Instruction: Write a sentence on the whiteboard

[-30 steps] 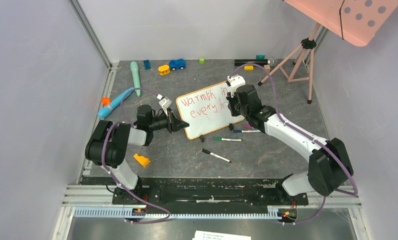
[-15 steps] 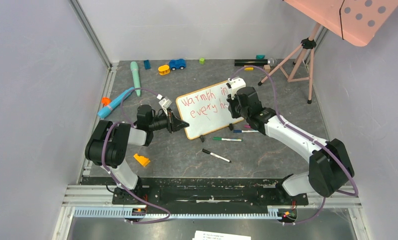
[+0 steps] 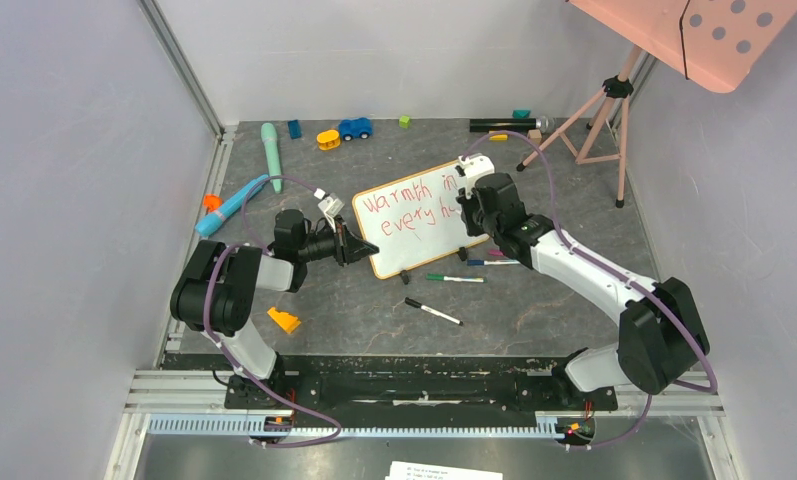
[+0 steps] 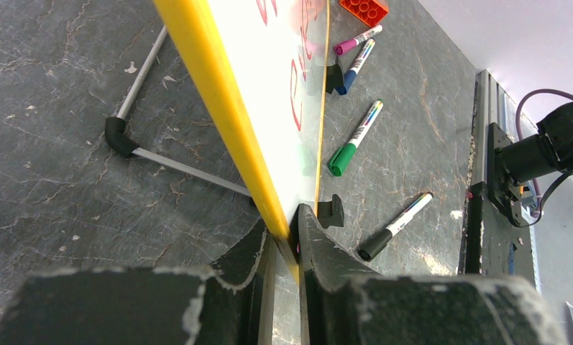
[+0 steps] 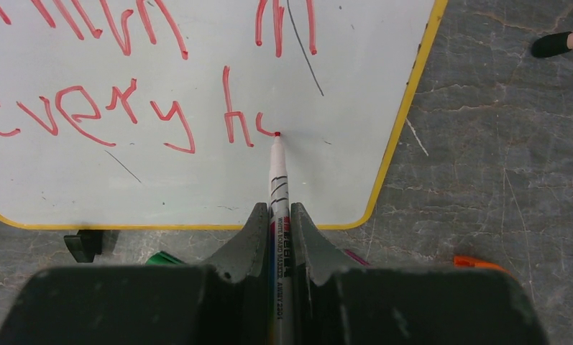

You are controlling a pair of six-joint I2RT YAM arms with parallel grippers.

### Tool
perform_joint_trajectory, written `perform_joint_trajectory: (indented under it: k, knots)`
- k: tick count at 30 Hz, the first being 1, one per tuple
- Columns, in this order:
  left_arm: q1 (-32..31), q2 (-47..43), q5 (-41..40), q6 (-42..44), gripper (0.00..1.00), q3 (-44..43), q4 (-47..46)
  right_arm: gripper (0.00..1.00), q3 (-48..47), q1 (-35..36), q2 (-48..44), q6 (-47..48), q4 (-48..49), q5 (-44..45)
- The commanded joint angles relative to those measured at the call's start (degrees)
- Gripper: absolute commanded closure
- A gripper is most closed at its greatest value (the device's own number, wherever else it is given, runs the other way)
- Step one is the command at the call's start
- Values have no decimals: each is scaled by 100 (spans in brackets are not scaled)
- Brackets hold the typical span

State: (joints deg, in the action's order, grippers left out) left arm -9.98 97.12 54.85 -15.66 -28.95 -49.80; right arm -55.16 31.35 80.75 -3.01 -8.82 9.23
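Note:
The whiteboard (image 3: 406,250) stands tilted on the table's middle, with a yellow-looking frame (image 4: 211,93) and black feet. My left gripper (image 3: 358,247) (image 4: 284,231) is shut on its near-left edge. The sentence (image 3: 404,212) in red reads "Warmth in" above "every h", followed by a short fresh stroke (image 5: 267,131). My right gripper (image 3: 471,214) (image 5: 278,215) is shut on a white whiteboard marker (image 5: 277,180). The marker's red tip touches the board at the end of that stroke.
Loose markers lie in front of the board: green (image 3: 454,278), black-capped (image 3: 432,311), blue (image 3: 494,262). An orange block (image 3: 283,320) sits near the left arm. Toys (image 3: 354,128) and tubes (image 3: 231,205) line the back. A tripod (image 3: 604,120) carries a pink panel (image 3: 714,35).
The right gripper has edged slightly to the right along the lower line with the marker. The left gripper and the board have not moved.

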Motion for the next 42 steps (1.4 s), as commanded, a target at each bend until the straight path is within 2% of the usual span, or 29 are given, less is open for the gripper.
perform_joint_trajectory:
  k: [1, 11, 27, 42]
  knots:
    - [31, 35, -368, 371, 98, -67, -21, 100, -345, -96, 102, 116, 69, 182]
    - [31, 40, -367, 371, 98, -75, -23, 100, -602, -128, 234, 117, 99, 66]
    - [31, 45, -370, 371, 98, -78, -17, 100, 93, -130, -37, -32, 152, 81]
    - [31, 47, -365, 361, 98, -82, -15, 100, -310, -202, -334, 194, -59, 134]
